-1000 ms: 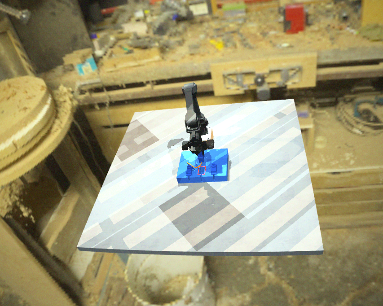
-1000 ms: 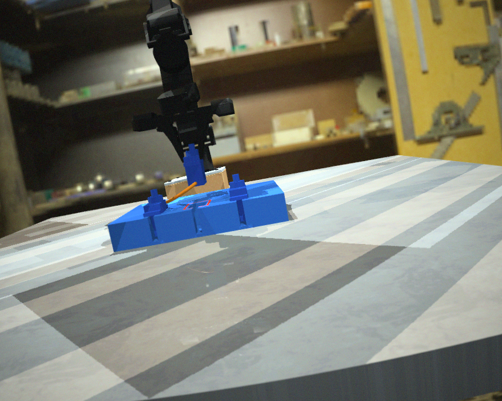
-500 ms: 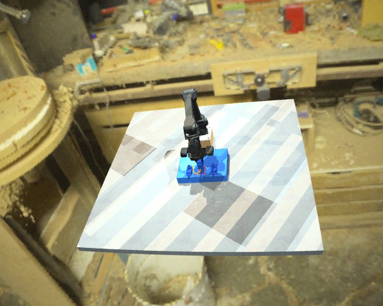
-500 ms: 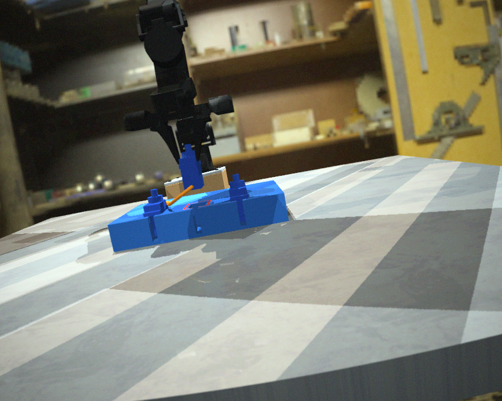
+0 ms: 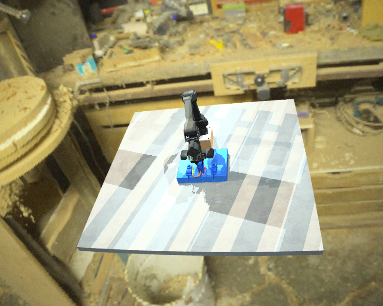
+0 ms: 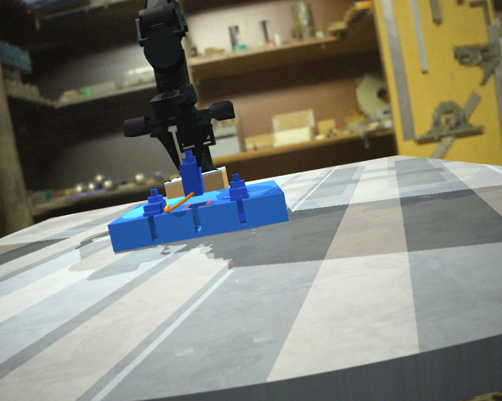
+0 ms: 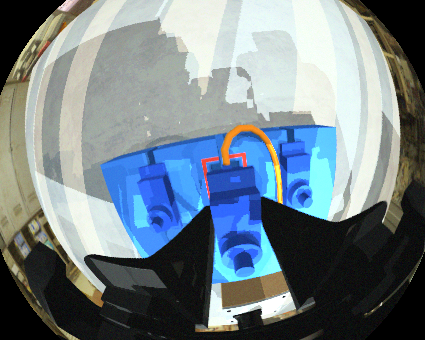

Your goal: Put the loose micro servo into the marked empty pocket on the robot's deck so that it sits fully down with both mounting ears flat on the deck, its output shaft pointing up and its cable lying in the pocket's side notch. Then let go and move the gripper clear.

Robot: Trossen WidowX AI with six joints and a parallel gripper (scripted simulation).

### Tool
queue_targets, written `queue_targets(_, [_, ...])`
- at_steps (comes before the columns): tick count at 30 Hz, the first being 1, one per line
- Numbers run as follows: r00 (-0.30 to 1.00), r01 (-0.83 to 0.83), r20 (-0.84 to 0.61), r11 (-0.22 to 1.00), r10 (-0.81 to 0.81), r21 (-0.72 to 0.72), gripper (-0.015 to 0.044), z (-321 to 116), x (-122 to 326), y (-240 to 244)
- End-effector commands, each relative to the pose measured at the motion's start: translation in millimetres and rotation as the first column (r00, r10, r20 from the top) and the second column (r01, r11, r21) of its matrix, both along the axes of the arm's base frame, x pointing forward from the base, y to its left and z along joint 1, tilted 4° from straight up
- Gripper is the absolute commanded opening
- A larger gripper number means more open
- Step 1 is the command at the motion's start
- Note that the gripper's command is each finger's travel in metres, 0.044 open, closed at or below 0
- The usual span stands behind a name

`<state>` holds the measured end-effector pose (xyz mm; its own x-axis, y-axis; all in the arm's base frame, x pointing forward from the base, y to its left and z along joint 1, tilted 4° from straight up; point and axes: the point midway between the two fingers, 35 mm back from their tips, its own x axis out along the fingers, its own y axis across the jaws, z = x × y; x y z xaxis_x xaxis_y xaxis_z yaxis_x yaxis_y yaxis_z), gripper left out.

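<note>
My gripper (image 6: 193, 168) (image 7: 235, 207) is shut on the loose blue micro servo (image 6: 191, 177) (image 7: 236, 212), held upright with its shaft up. The servo hangs above the blue deck (image 5: 221, 158) (image 6: 259, 207) (image 7: 326, 172), over or just behind the marked pocket. The pocket's red outline (image 6: 208, 203) (image 7: 204, 172) shows in front of it, its rear part hidden by the servo in the wrist view. The orange cable (image 5: 195, 176) (image 6: 179, 201) (image 7: 246, 128) leaves the servo's lower front and curls sideways over the deck; it is not in the side notch.
Two seated blue servos, one (image 5: 189, 170) (image 6: 153, 204) (image 7: 156, 192) and another (image 5: 213, 168) (image 6: 238, 190) (image 7: 296, 161), flank the pocket closely with their shafts up. A brown box with a white top (image 5: 206, 144) (image 6: 216, 179) (image 7: 256, 290) stands behind the deck.
</note>
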<state>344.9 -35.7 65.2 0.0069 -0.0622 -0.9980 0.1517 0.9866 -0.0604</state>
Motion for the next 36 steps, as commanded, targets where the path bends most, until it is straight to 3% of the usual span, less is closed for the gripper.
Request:
queue_targets(1, [1.000, -0.003, -0.003, 1.000, 0.003, 0.003, 0.0000, -8, 0, 0])
queue_targets(36, [1.000, -0.003, -0.003, 1.000, 0.003, 0.003, 0.0000, -26, 0, -1])
